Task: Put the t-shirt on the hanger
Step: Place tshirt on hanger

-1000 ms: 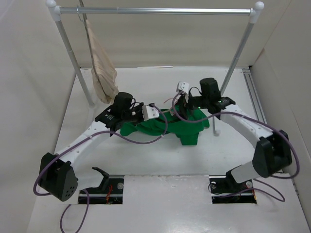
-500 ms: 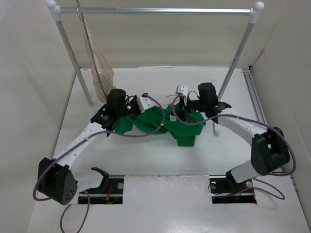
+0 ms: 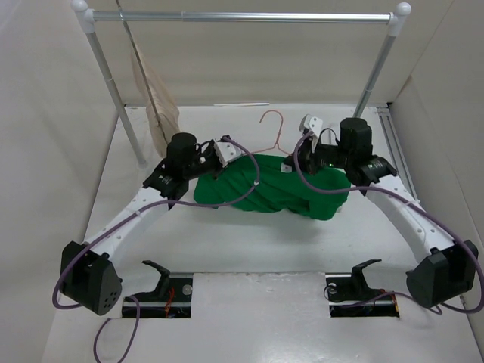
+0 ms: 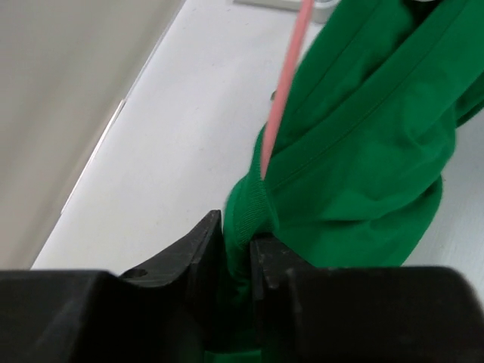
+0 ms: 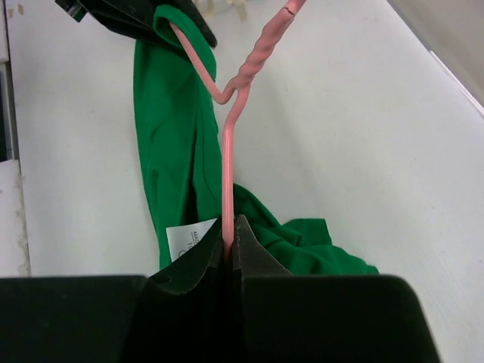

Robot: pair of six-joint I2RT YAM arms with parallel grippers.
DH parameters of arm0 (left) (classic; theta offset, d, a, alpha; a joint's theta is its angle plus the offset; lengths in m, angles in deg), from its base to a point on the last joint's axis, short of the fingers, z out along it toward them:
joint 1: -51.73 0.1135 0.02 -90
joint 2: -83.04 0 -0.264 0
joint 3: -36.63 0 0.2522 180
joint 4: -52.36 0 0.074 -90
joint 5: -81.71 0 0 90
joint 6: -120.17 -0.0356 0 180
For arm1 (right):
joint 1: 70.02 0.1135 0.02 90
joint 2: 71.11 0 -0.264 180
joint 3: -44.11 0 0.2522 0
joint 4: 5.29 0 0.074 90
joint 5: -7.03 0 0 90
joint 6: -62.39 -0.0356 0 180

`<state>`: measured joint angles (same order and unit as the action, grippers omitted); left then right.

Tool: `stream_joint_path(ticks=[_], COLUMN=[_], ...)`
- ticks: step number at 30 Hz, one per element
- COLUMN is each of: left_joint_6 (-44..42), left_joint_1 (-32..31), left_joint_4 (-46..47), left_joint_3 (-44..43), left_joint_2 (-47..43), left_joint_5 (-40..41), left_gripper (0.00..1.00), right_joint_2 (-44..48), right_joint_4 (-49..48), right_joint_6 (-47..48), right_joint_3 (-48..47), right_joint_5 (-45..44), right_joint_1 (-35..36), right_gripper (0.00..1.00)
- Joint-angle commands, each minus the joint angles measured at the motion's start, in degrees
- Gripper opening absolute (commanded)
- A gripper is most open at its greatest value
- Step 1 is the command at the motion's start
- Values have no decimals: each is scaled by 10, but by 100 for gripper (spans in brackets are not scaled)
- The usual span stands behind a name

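Observation:
The green t-shirt (image 3: 265, 189) is held stretched above the table between my two grippers. The pink hanger (image 3: 278, 134) sticks out of its collar, hook pointing to the far side. My right gripper (image 3: 292, 162) is shut on the hanger's wire (image 5: 227, 181) just below the twisted neck, with the shirt's white label (image 5: 189, 238) beside its fingertips. My left gripper (image 3: 238, 157) is at the shirt's left end, shut on a fold of the t-shirt (image 4: 363, 144); the cloth sits between its fingers (image 4: 204, 246). The hanger's arm (image 4: 286, 98) runs into the shirt there. The rest of the hanger is hidden in the cloth.
A metal clothes rack (image 3: 242, 16) spans the back of the table, with posts at left (image 3: 113, 87) and right (image 3: 376, 76). A beige garment (image 3: 157, 102) hangs from its left end. White walls enclose both sides.
My right gripper has shut on the hanger and pulled it right and away. The t-shirt has been drawn out wider. The hanger's hook now shows. My left gripper shifted slightly back.

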<state>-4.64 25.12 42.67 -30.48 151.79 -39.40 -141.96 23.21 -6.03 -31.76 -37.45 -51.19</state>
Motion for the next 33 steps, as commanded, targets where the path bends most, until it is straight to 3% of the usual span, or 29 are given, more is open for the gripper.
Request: stream_joint_path(ticks=[1,7,13,17,18,19,28,33], left_joint_6=[29,34,34,34,34,27,58,98], left_joint_1=[43,43,43,43,35,30,-7,-7], left_joint_4=[-16,-23,-64,-64,-64,-64,-53,-39], left_joint_3=[-28,-36,-49,-56,-63,-76,-152,-186], left_joint_2=[0,6,-5,-18,-26,-33,-33,-12], left_joint_5=[139,145,73,27,12,5,-126,-154], left_gripper=[17,62,71,80,82,91,94,93], right_joint_2=[33,61,85,73,67,61,7,-8], right_joint_4=[75,73,60,60,60,60,16,4], right_joint_6=[14,26,26,21,21,21,21,32], right_joint_3=[-55,-58,-38,-60,-60,-60,-61,-40], right_joint_5=[-29,-3,11,3,-19,-29,-57,-71], right_joint_1=[-38,-49,-85,-71,-63,-48,50,75], right_gripper=[0,0,0,0,0,0,0,0])
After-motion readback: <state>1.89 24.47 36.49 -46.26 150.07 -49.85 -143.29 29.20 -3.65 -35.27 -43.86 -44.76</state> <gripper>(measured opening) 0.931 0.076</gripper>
